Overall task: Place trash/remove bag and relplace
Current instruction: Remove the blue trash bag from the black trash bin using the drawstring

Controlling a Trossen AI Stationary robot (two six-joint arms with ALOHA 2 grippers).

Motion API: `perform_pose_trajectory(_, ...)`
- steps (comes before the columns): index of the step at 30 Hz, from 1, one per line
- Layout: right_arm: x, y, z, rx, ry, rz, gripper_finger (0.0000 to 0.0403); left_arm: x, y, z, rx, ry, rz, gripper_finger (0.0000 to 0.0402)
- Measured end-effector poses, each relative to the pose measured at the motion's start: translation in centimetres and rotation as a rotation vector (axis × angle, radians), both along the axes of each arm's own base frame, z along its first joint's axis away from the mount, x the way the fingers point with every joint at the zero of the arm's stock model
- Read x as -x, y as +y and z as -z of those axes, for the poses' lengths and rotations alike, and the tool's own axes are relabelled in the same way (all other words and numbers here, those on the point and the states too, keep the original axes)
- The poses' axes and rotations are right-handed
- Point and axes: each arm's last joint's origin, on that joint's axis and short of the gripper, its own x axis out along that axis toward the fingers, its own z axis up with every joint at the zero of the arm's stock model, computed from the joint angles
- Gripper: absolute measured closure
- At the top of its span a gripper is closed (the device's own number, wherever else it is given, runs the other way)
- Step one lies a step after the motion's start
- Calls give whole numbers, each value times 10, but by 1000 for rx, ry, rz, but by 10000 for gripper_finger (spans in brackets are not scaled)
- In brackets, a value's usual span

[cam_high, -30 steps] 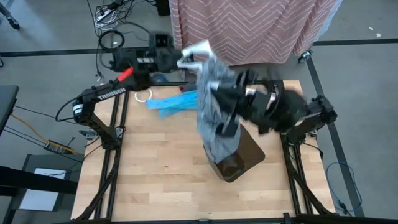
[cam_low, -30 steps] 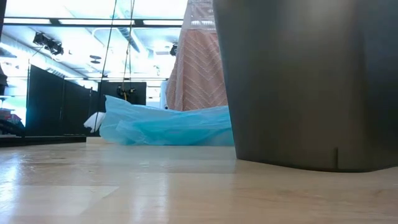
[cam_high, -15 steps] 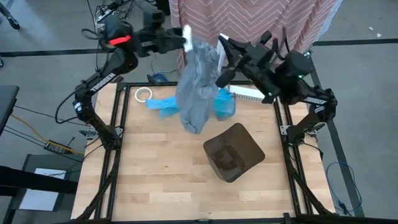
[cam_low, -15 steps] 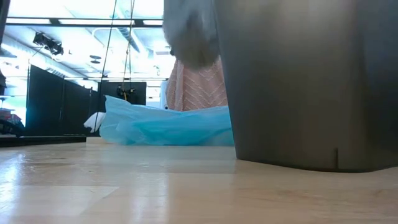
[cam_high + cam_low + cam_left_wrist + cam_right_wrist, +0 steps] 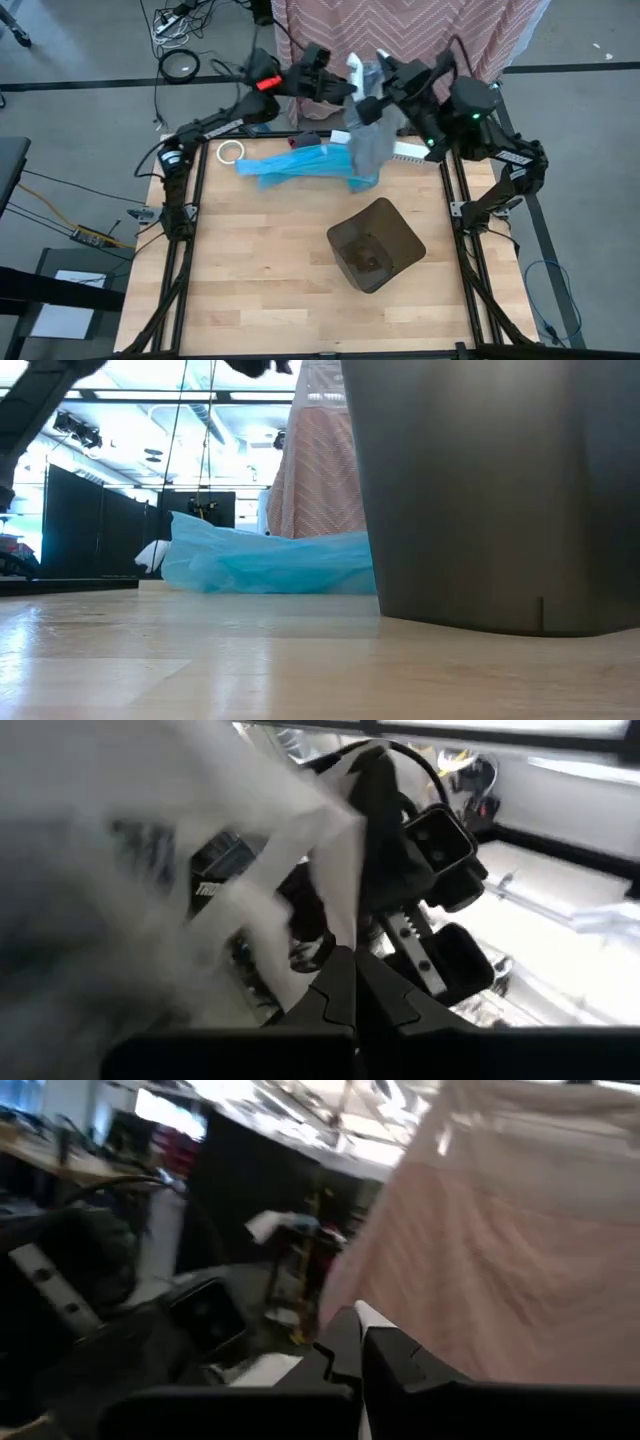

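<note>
- Grey bag out of the bin, hanging in the air at upper centre of the high view, above the table's far edge.
- Left gripper clenched on the bag's top; plastic bunched over its fingers in the left wrist view.
- Right gripper clenched too, just beside the left one; seems to pinch the same bag, though blur hides the exact contact.
- Bag lumpy and partly dark inside; trash likely within, contents not clear.
- Bin upright at lower centre-right of the table, unlined, dark inside; small patch at its bottom, nature not clear.
- Blue plastic bag flat on the table at upper centre, under the hanging bag, near the white tape roll.
- No loose scraps to be seen on the wood.
- Judged stage: removal done; left to do are setting the full bag down and relining the bin.
</note>
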Motion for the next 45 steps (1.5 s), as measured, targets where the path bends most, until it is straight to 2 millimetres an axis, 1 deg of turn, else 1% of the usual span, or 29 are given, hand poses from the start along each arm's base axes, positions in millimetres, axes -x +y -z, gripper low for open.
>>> perform_pose_trajectory(3, 11, -1, 2, -34, 43, 65, 403, -20, 2, 21, 59, 26, 5, 401)
perform_pose_trajectory(5, 14, -2, 9, -66, 75, 77, 403, -35, 2, 36, 86, 52, 9, 401)
perform_pose_trajectory(7, 17, -1, 19, -106, 112, 70, 403, -48, 0, 51, 104, 78, 21, 401)
perform_pose_trajectory(11, 29, -2, 43, -215, 183, 90, 403, -70, -12, 72, 128, 108, 49, 401)
perform_pose_trajectory(14, 41, -6, 62, -306, 217, 140, 403, -82, -18, 88, 127, 126, 73, 401)
perform_pose_trajectory(18, 56, -6, 78, -404, 222, 195, 403, -93, -18, 107, 142, 169, 87, 401)
perform_pose_trajectory(20, 59, -6, 86, -443, 233, 214, 403, -99, -18, 117, 152, 193, 93, 401)
perform_pose_trajectory(22, 57, -6, 93, -469, 236, 205, 403, -105, -18, 127, 163, 221, 99, 401)
perform_pose_trajectory(25, 57, -6, 105, -519, 255, 202, 403, -111, -16, 142, 181, 282, 110, 401)
perform_pose_trajectory(29, 58, -10, 127, -604, 273, 220, 403, -116, -14, 157, 180, 333, 142, 401)
perform_pose_trajectory(33, 69, -14, 150, -691, 262, 264, 403, -118, -14, 165, 175, 387, 150, 401)
perform_pose_trajectory(40, 89, -16, 198, -768, 233, 366, 403, -119, -7, 194, 122, 571, 66, 401)
perform_pose_trajectory(45, 97, -15, 229, -826, 161, 364, 403, -116, -3, 211, 85, 688, -32, 401)
